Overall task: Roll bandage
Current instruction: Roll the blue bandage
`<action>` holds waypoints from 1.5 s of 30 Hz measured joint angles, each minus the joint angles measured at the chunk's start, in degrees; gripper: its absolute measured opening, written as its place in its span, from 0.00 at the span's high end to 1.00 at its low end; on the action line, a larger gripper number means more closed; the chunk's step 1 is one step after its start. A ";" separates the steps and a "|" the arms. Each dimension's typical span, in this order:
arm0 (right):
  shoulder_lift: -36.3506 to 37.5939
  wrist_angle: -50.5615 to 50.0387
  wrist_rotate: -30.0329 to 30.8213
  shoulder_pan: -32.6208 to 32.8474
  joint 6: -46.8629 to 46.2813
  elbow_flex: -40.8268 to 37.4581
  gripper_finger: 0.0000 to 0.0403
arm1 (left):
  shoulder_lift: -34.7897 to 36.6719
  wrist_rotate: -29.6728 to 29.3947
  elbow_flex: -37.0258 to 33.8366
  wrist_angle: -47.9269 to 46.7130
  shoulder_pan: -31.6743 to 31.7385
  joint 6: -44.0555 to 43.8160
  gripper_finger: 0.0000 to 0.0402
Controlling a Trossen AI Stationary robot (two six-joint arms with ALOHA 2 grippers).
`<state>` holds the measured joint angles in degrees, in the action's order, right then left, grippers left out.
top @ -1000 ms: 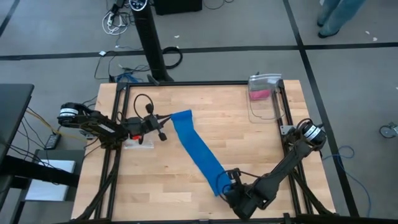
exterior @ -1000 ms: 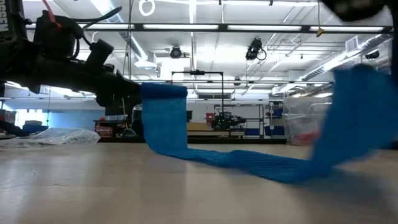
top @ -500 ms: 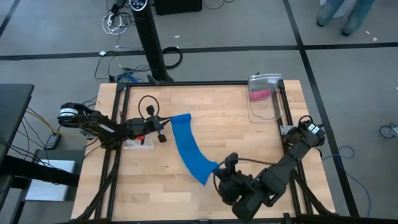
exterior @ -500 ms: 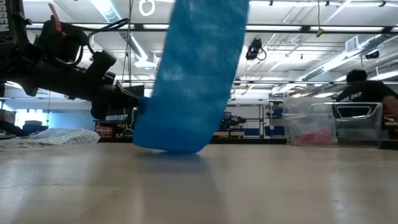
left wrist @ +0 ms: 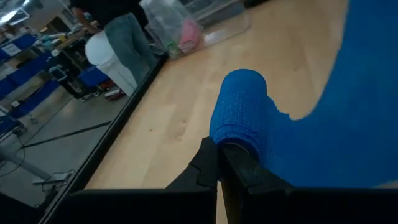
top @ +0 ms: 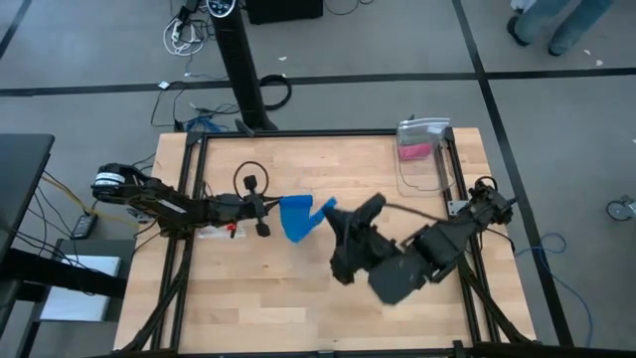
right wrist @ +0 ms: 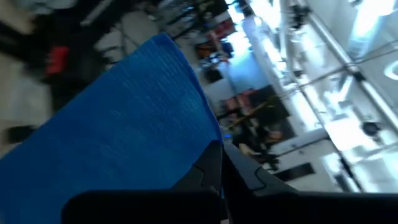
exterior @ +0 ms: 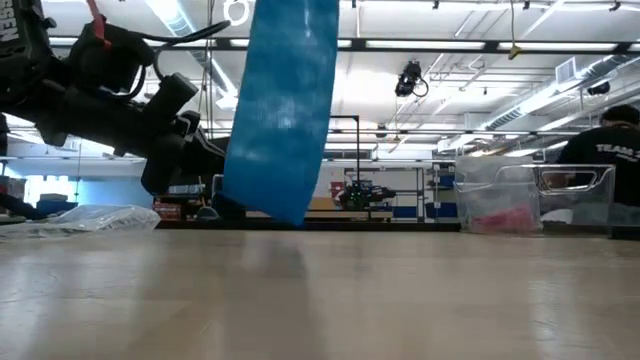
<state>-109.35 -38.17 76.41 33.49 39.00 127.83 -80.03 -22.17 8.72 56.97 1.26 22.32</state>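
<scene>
Bandage [top: 296, 218]: I see bright blue ribbed fabric, folded over, lifted off the worktop [top: 328, 288] centre.
Left hand [top: 273, 206]: clamped on its 9 o'clock end.
Right hand [top: 331, 211]: clamped on its 3 o'clock end.

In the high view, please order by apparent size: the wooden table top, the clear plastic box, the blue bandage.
1. wooden table top
2. clear plastic box
3. blue bandage, though it is bunched and lifted, partly hidden, so it looks close to the box.
</scene>
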 joint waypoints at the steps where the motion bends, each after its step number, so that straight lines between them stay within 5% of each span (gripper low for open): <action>1: 0.01 2.41 0.32 -0.54 3.23 0.66 1.00 | 0.00 0.00 0.27 -0.43 -0.32 0.00 0.98; 7: 0.27 15.97 1.55 -4.47 18.78 1.60 1.00 | 0.00 -0.02 0.50 -0.33 -3.05 0.56 0.98; 17: 1.59 19.49 -0.42 -12.24 21.32 1.58 1.00 | 0.00 -1.70 0.50 -0.48 -9.70 0.00 0.98; 28: 2.53 35.45 -5.90 -20.84 32.13 1.60 1.00 | 0.00 -5.27 0.50 -1.47 -15.99 -1.19 0.98; 45: 2.57 42.95 -11.07 -33.23 39.28 1.59 1.00 | 0.01 -5.69 2.39 -0.26 -19.43 -1.78 0.98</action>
<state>-106.78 4.78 65.34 0.26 78.28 129.42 -80.02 -27.87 11.10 56.71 -18.17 20.54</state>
